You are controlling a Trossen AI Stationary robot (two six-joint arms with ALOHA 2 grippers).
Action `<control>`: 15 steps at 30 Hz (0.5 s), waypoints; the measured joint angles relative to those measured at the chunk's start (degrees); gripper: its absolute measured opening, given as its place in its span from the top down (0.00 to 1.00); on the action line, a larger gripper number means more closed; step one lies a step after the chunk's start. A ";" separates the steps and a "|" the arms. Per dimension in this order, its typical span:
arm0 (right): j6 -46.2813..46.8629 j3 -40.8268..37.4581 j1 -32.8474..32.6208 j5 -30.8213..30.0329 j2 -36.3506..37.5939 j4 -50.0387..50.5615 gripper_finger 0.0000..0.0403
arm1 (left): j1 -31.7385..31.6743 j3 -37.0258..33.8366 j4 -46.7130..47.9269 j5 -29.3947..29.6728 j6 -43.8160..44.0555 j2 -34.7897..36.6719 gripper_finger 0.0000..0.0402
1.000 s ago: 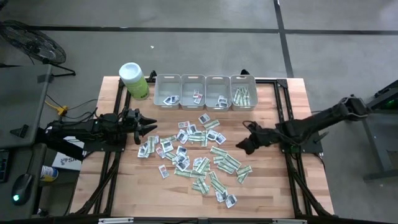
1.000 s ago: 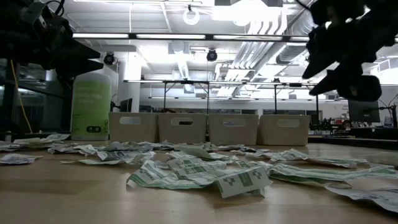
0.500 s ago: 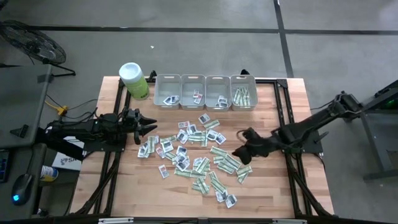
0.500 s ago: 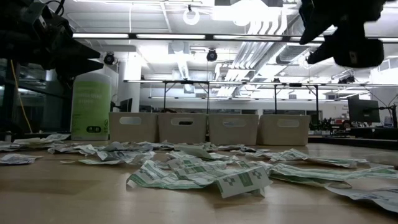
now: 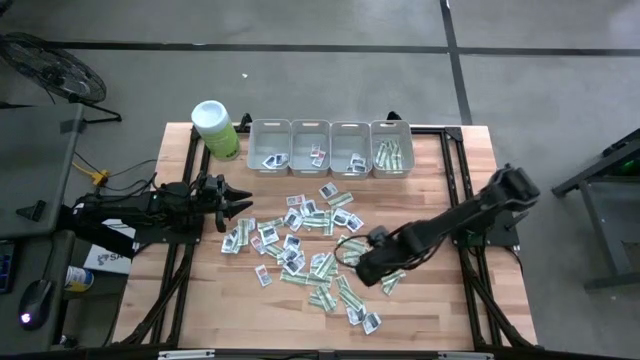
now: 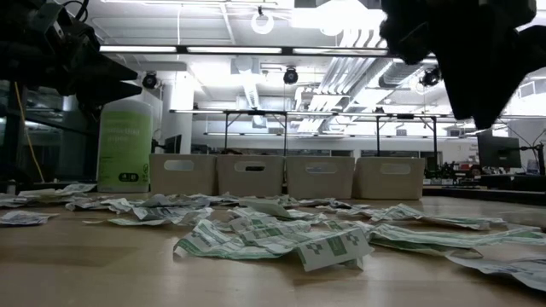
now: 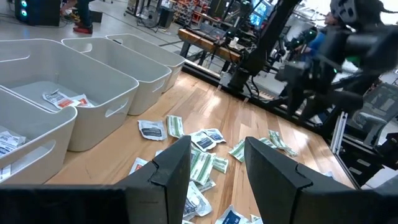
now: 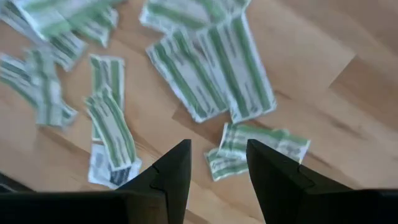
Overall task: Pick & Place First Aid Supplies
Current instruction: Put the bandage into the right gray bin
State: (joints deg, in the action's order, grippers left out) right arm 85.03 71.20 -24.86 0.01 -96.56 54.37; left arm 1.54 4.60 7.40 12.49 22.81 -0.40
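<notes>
The first aid supplies (image 5: 310, 245) lie scattered flat on the middle of the wooden table, small white packets mixed with green-and-white strips. My right gripper (image 5: 363, 270) hovers open above the right part of the pile, pointing down. In its wrist view (image 8: 217, 165) several green-and-white strips (image 8: 211, 68) lie below it, and a small one (image 8: 258, 149) lies just past the fingertips. My left gripper (image 5: 240, 205) waits open and level at the pile's left edge (image 7: 217, 149), clear of the packets.
A row of grey bins (image 5: 330, 147) stands at the far edge, each holding a few packets. A lime-green canister (image 5: 215, 128) with a white lid stands left of them. Bare wood lies near the front edge and on the table's right.
My right gripper has swung from the table's right side toward the middle and the near edge. It has tipped from a slant to pointing down and now hangs over the right part of the pile. The packets have not moved.
</notes>
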 joint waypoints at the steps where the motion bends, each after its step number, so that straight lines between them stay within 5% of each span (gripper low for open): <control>1: 0.08 0.95 0.00 0.70 -1.40 0.53 0.63 | 0.00 -0.02 0.00 0.00 0.00 0.02 0.63; 15: 3.48 5.10 -0.13 6.58 -11.68 4.12 0.63 | -0.02 0.00 0.00 0.00 0.02 0.01 0.63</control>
State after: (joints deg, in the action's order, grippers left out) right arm 88.51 76.29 -24.99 6.59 -108.24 58.48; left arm 1.52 4.60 7.40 12.49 22.83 -0.39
